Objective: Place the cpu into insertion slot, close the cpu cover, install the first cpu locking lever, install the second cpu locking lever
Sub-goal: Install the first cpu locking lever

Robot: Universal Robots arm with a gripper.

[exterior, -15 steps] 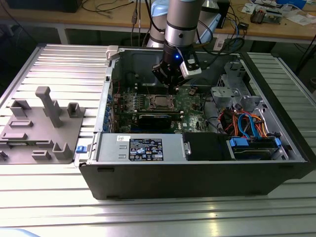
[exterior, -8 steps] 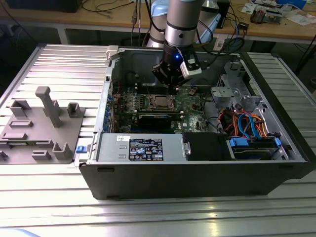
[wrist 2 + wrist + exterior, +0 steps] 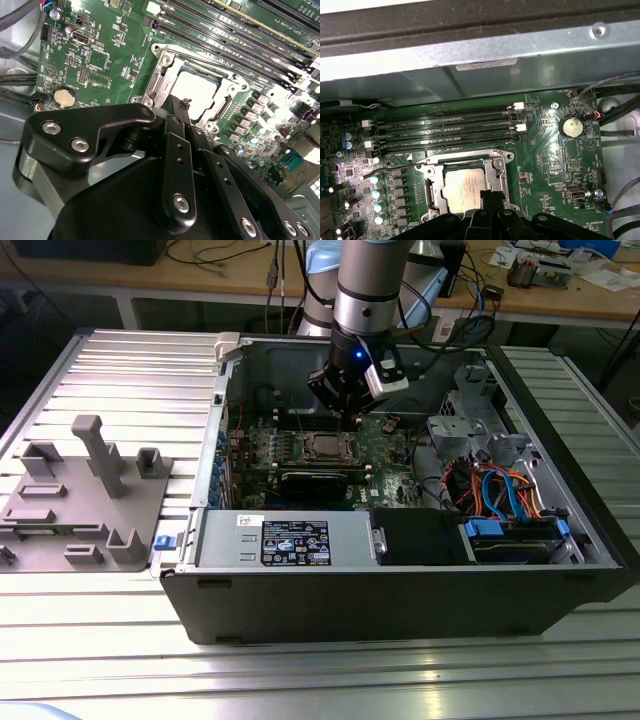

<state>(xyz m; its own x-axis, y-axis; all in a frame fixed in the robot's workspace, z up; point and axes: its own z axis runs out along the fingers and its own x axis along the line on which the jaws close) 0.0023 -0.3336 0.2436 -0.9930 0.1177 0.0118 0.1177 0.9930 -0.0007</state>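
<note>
The cpu [image 3: 461, 186], a dull silver square, lies flat in the insertion slot on the green board, and its top hides the slot's contacts. The cpu cover [image 3: 436, 161], a silvery frame, lies down around the chip; both wrist views show it. In the second wrist view the cpu [image 3: 199, 89] shows through the cover's [image 3: 161, 75] window. My gripper [image 3: 182, 107] is shut, its black fingertips [image 3: 488, 196] together at the socket's edge beside the chip. A thin wire locking lever [image 3: 385, 170] sticks out from the socket over the board. In the exterior view my gripper [image 3: 346, 410] hangs just above the cpu [image 3: 328, 447].
The open computer case [image 3: 400, 590] lies on a ribbed metal table. Memory slots [image 3: 445, 131] run beside the socket. A coin battery [image 3: 571, 126], cables [image 3: 490, 490], a drive bay and the power supply [image 3: 285, 540] crowd the case. A grey fixture [image 3: 85, 490] stands at the exterior view's left.
</note>
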